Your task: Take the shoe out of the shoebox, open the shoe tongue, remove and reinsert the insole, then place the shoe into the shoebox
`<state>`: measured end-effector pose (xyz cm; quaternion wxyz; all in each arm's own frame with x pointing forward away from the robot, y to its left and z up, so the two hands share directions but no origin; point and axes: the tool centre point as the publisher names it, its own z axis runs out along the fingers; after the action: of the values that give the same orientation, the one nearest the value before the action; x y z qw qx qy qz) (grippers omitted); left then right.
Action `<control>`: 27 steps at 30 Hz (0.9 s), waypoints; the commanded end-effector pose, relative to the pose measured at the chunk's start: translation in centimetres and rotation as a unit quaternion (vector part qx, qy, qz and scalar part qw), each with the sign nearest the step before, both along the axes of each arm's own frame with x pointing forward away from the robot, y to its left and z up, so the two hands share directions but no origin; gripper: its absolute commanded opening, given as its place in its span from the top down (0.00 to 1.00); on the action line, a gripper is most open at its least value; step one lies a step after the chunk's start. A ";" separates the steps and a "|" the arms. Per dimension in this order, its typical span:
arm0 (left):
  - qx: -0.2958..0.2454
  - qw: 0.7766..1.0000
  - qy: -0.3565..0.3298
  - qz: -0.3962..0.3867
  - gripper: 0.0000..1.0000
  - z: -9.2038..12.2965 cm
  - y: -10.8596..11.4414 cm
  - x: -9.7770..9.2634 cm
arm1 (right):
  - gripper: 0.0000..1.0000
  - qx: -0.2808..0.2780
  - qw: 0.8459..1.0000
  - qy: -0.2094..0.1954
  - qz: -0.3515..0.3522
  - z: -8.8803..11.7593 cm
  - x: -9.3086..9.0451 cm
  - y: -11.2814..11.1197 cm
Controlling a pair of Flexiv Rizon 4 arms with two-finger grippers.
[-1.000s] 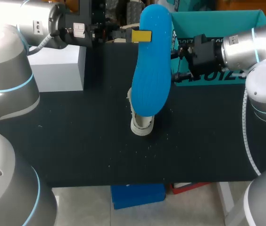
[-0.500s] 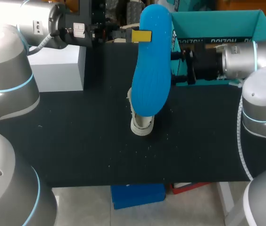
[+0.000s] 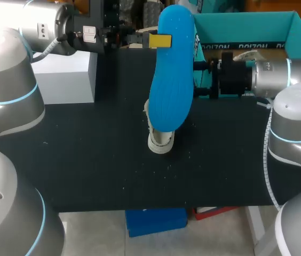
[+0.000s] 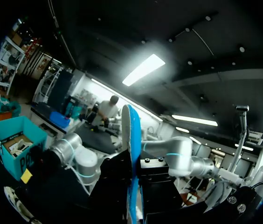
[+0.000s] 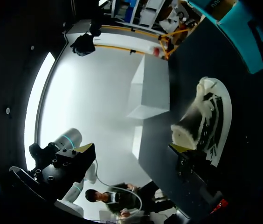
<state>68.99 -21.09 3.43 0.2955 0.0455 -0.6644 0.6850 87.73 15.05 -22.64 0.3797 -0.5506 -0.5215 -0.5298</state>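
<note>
My left gripper [image 3: 160, 40] is shut on a blue insole [image 3: 170, 69] and holds it high above the table, heel end up. In the left wrist view the insole [image 4: 129, 154] stands edge-on between the dark fingers. Under it, a white shoe with black markings [image 3: 160, 136] stands on the black table [image 3: 86, 154]. In the right wrist view the shoe [image 5: 201, 119] lies ahead of one yellow-tipped finger [image 5: 182, 149]. My right gripper [image 3: 197, 80] is open, just right of the insole, in front of the teal shoebox [image 3: 246, 21].
A white block [image 3: 65, 74] stands at the table's back left, below my left arm. The shoebox holds some paper [image 3: 244, 54] and takes up the back right corner. A blue box [image 3: 156, 221] sits on the floor past the front edge.
My right arm has turned its gripper a little, almost in place, by the shoebox rim. The left arm, the insole and the shoe have stayed put.
</note>
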 end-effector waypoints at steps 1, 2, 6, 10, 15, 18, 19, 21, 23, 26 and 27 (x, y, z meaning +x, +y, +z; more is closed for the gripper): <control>0.000 1.000 0.000 0.001 1.00 -0.1 -0.1 -0.1 | 0.00 -0.007 1.000 -0.002 -0.016 -0.1 0.3 0.2; 0.000 1.000 0.000 0.001 1.00 -0.1 -0.1 -0.1 | 0.00 -0.007 1.000 -0.002 -0.016 -0.1 0.3 0.2; 0.031 0.981 -0.187 0.048 1.00 2.2 0.3 -0.7 | 0.00 -0.007 1.000 -0.002 -0.016 -0.1 0.3 0.2; 0.097 0.908 -0.402 0.061 1.00 3.8 -0.6 -2.5 | 0.00 -0.007 1.000 -0.002 -0.016 -0.1 0.3 0.2; 0.163 0.808 -0.564 0.057 1.00 2.2 -2.2 -5.0 | 0.00 -0.007 1.000 -0.002 -0.016 -0.1 0.3 0.2; 0.161 0.823 -0.543 0.045 1.00 1.7 -2.4 -4.9 | 0.00 -0.007 1.000 -0.002 -0.016 -0.1 0.3 0.2; 0.161 0.823 -0.543 0.045 1.00 1.7 -2.4 -4.9 | 0.00 -0.007 1.000 -0.002 -0.016 -0.1 0.3 0.2; 0.161 0.823 -0.543 0.045 1.00 1.7 -2.4 -4.9 | 0.00 -0.007 1.000 -0.002 -0.016 -0.1 0.3 0.2; 0.161 0.823 -0.543 0.045 1.00 1.7 -2.4 -4.9 | 0.00 -0.007 1.000 -0.002 -0.016 -0.1 0.3 0.2; 0.161 0.823 -0.543 0.045 1.00 1.7 -2.4 -4.9 | 0.00 -0.007 1.000 -0.002 -0.016 -0.1 0.3 0.2; 0.161 0.823 -0.543 0.045 1.00 1.7 -2.4 -4.9 | 0.00 -0.007 1.000 -0.002 -0.016 -0.1 0.3 0.2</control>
<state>64.43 -23.68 4.47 0.0195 -0.1410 -0.7781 0.6118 88.08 15.12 -22.66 0.3672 -0.5593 -0.5185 -0.5325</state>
